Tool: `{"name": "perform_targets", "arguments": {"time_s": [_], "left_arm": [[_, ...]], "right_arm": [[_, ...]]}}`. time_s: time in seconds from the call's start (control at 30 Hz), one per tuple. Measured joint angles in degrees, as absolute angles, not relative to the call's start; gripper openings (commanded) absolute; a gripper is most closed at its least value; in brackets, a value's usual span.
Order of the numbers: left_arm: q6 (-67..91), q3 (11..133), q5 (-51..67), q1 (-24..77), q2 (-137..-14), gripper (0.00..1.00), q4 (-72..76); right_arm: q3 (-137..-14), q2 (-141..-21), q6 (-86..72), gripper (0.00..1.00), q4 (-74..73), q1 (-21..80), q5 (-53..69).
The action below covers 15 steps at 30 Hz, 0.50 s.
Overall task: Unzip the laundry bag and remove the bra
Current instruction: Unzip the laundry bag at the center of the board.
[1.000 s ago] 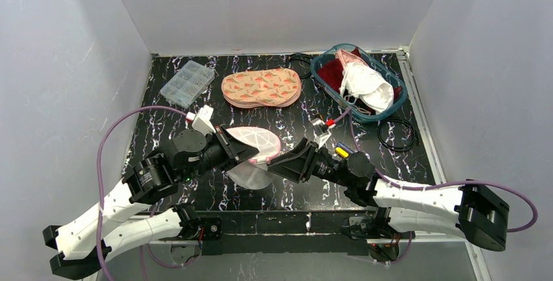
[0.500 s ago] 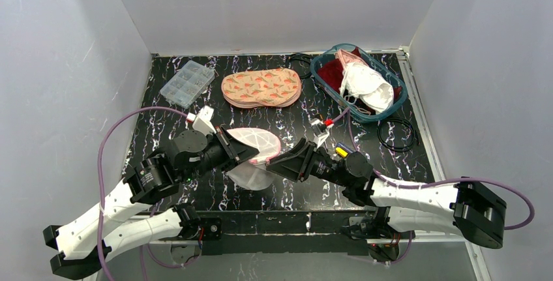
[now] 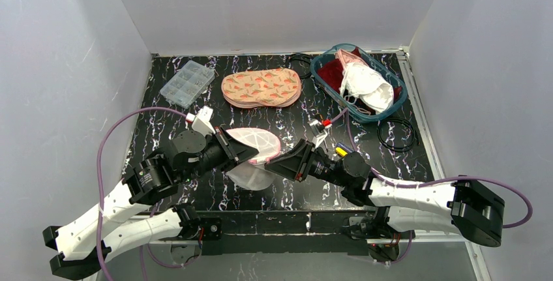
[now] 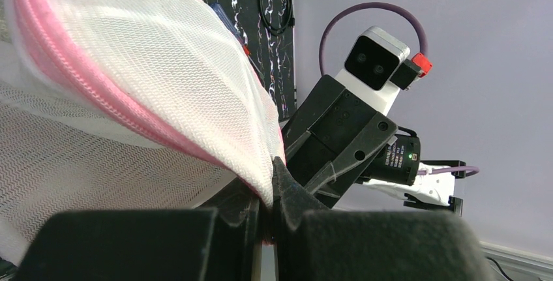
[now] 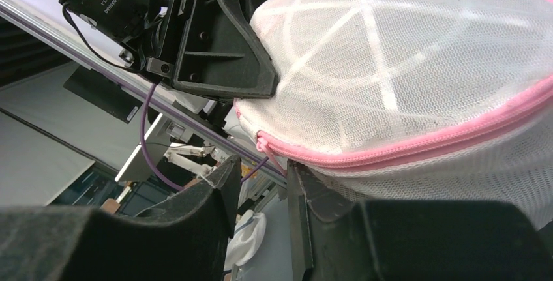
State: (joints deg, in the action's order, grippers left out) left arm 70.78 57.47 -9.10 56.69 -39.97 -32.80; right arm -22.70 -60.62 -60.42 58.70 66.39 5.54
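Currently at the unzip step; pink zipper (image 5: pixel 424 139) closed along all of its visible run, nothing out of the bag yet.

Note mesh laundry bag (image 3: pixel 255 139) held up off the marbled table (image 3: pixel 293 118), front centre, between the two arms, with a slack lower fold hanging beneath.

Note left gripper (image 4: pixel 270 186) clamped shut on the bag's rim, pinching mesh right beside the zipper.

Note right gripper (image 5: pixel 261 177) with jaws apart, set either side of the zip pull (image 5: pixel 264 143) at the zipper's end. Small tab dangling into the gap, not visibly pinched.

Cannot make out the bra through the mesh: only white ribs across the dome. Presumably inside.

Disregard the carrot-print pouch (image 3: pixel 261 87) at the rear and the teal basket (image 3: pixel 315 71) of garments at rear right, both well apart from the work.

Next, by judgement:
- Close the right jaws squarely on the tab.
- Draw along the pink seam away from the left clamp, keeping that clamp firm as anchor and the seam taut between the two.
- Expect bunching of the soft mesh under a slack seam.
- Watch for the tab slipping off the pads, being small and free-swinging.
- Reach for the bra only after opening a good length of zipper.
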Motion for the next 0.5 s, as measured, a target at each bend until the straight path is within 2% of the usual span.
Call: {"name": "perform_targets", "arguments": {"time_s": [0.5], "left_arm": [[71.2, 56.8, -9.1, 56.7, -39.5, 0.00, -32.6]], "right_arm": [[-22.7, -60.7, -60.7, 0.25, 58.7, 66.7, 4.3]]}}
